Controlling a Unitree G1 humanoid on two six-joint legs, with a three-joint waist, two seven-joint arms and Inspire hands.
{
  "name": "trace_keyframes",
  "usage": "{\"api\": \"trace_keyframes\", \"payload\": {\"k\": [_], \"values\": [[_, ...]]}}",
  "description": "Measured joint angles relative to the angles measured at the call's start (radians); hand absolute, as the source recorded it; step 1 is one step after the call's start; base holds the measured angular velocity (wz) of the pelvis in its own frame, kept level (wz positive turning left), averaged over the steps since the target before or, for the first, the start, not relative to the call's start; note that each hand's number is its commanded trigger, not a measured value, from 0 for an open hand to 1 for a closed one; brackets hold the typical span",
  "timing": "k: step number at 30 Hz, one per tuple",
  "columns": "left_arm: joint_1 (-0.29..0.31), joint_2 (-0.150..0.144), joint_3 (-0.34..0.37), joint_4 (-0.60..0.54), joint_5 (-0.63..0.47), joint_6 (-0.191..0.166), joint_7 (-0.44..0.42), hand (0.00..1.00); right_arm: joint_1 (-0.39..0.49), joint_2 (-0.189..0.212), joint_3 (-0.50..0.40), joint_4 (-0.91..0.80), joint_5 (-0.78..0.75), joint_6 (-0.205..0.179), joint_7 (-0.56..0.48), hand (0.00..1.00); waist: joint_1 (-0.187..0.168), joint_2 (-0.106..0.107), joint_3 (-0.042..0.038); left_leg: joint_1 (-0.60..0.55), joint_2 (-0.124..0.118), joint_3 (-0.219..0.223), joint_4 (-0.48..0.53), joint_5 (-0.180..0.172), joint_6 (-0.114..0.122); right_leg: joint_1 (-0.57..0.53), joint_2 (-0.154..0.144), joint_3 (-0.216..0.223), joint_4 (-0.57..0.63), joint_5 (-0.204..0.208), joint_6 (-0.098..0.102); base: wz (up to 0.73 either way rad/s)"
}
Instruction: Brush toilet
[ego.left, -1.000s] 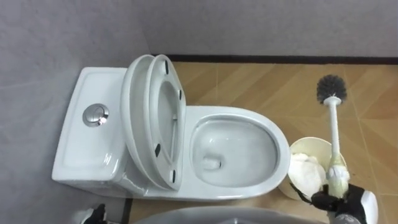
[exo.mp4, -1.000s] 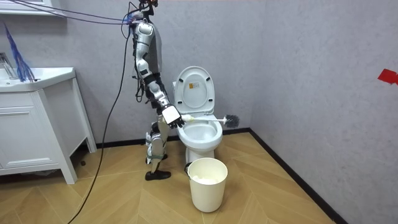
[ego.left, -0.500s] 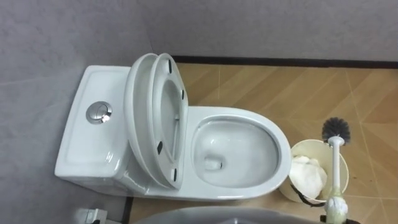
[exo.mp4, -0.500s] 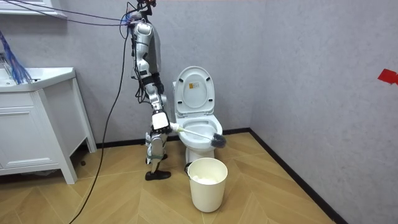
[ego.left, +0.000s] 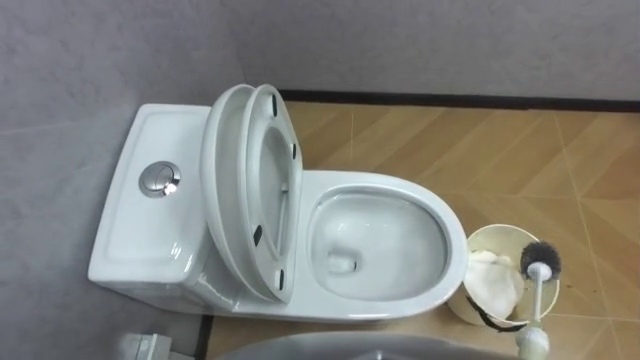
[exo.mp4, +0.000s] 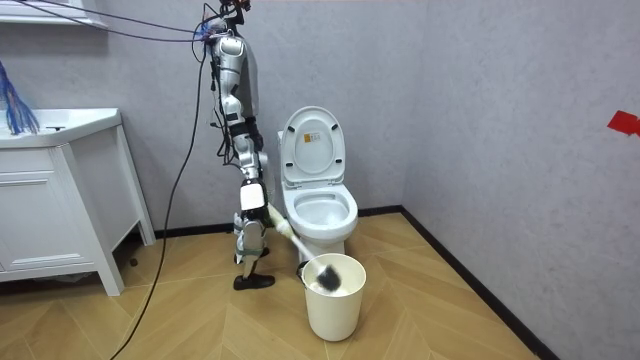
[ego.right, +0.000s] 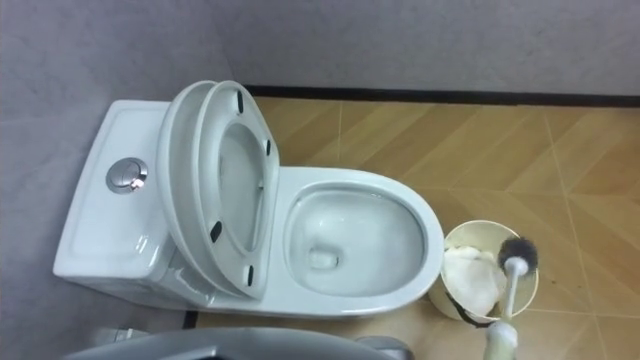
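Brush (ego.left: 540, 260) is in the right hand (exo.mp4: 254, 200). In the room view the fingers are wrapped round the end of the handle, and the arm hangs down at the robot's side. From the hand the pale handle slants down and forward, and the dark bristle head sits at the mouth of the bin (ego.left: 478, 240) — whether it touches anything inside I cannot tell. White crumpled stuff (ego.left: 492, 282) lies in the bin.

The bin stands on the floor (ego.left: 420, 140) just beside the front of the toilet (ego.left: 385, 185). The bowl is open, with a little water at the bottom. Seat and lid (ego.left: 232, 200) are both up, leaning back on the tank (ego.left: 130, 235), which has a round button (ego.left: 158, 180) on top. Beyond is the grey wall (ego.left: 400, 40).

The robot stands upright beside the toilet — on the room view's left — with a white cabinet (exo.mp4: 50, 210) further left.
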Motion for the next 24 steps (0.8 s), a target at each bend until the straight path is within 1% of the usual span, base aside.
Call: {"api": "trace_keyframes", "payload": {"k": [5, 13, 21, 24], "values": [[0.0, -0.003, 0.0, -0.001, 0.0, 0.0, 0.0, 0.0, 0.002, 0.001, -0.006, 0.011, 0.004, 0.001, 0.022, 0.0, -0.001, -0.005, -0.0031, -0.001, 0.0, 0.0, 0.0, 0.0, 0.0, -0.001, 0.0, 0.0, 0.0, 0.0, 0.0, 0.0], [0.0, -0.012, 0.0, -0.001, 0.0, -0.001, 0.0, 0.0, 0.006, 0.001, -0.006, 0.014, 0.004, 0.001, 0.043, 0.0, -0.001, -0.007, -0.004, 0.001, 0.0, 0.0, 0.001, 0.0, 0.0, 0.0, 0.001, 0.001, 0.001, 0.0, 0.0, 0.0], [0.001, -0.014, 0.001, -0.001, 0.011, -0.001, -0.005, 0.0, 0.009, 0.001, -0.006, 0.025, -0.001, 0.001, 0.059, 0.0, 0.003, -0.011, -0.0045, 0.004, 0.0, 0.0, 0.001, 0.0, 0.0, 0.0, 0.001, 0.003, 0.003, 0.0, 0.0, 0.0], [0.007, -0.015, 0.022, -0.001, 0.013, 0.004, -0.02, 0.0, 0.012, 0.0, -0.006, 0.055, -0.001, 0.013, 0.09, 0.0, 0.004, -0.015, -0.0039, 0.009, 0.0, 0.0, 0.001, 0.0, 0.0, 0.006, 0.0, 0.003, 0.0, 0.0, 0.0, 0.0]]}}
